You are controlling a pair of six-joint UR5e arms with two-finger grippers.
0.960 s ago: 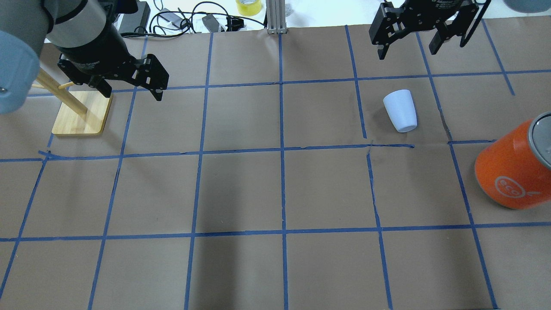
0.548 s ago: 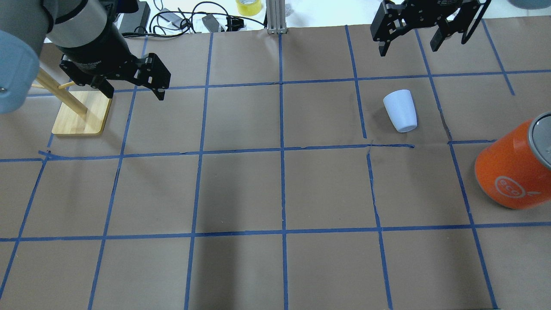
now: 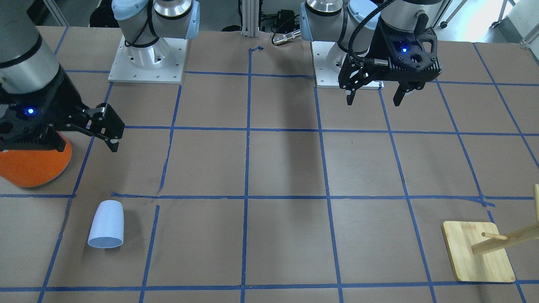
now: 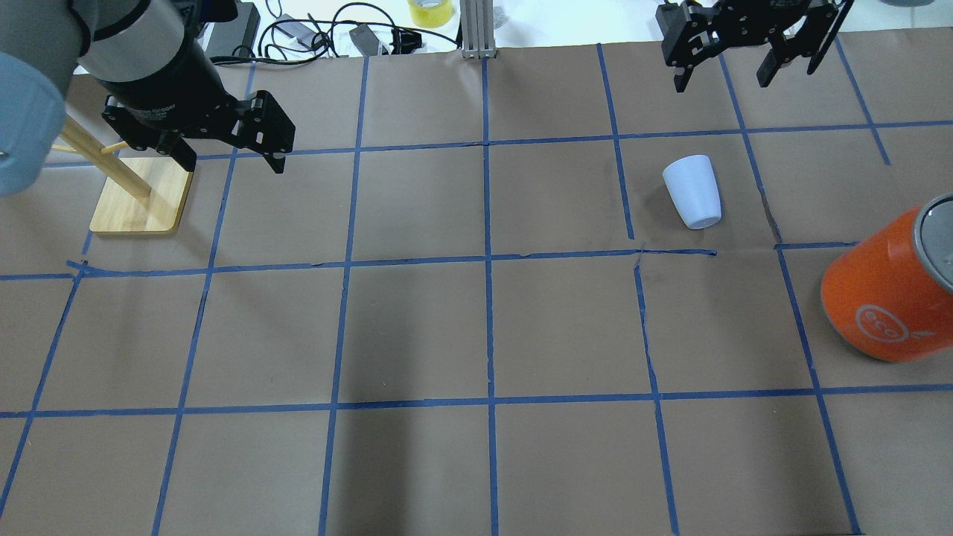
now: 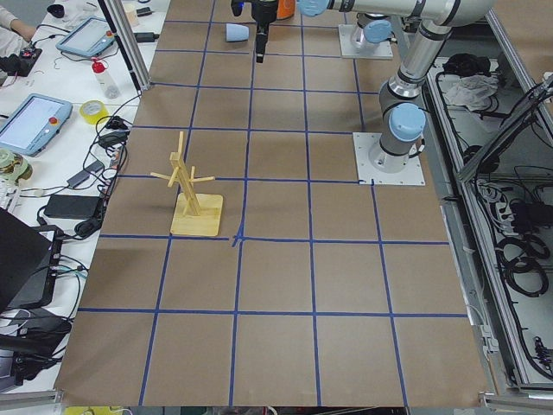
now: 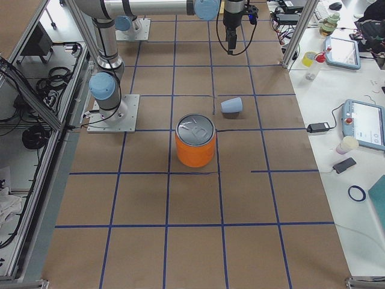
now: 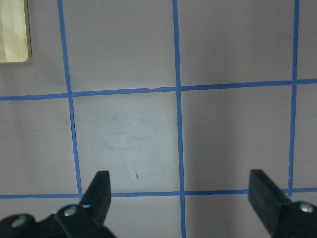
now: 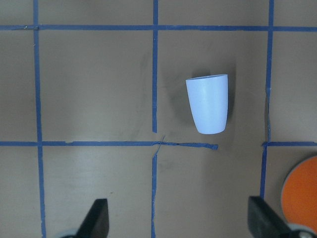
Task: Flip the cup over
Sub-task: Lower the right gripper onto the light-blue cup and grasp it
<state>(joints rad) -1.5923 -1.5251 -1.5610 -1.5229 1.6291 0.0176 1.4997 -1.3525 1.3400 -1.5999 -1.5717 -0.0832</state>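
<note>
The cup (image 4: 692, 192), small and pale blue-white, lies on its side on the brown paper right of the table's middle, with its wide mouth toward the far edge. It also shows in the front view (image 3: 106, 225) and the right wrist view (image 8: 209, 104). My right gripper (image 4: 722, 80) is open and empty, high above the table roughly over the cup. My left gripper (image 4: 231, 160) is open and empty at the far left, next to a wooden stand, far from the cup.
A large orange can (image 4: 886, 298) with a silver lid stands at the right edge, nearer me than the cup. A wooden peg stand (image 4: 141, 197) stands at the far left. Cables and a tape roll (image 4: 430, 11) lie beyond the far edge.
My right gripper has moved closer to the cup, toward the table's far edge and slightly right, still open. The left gripper has barely shifted. The cup has not moved.
</note>
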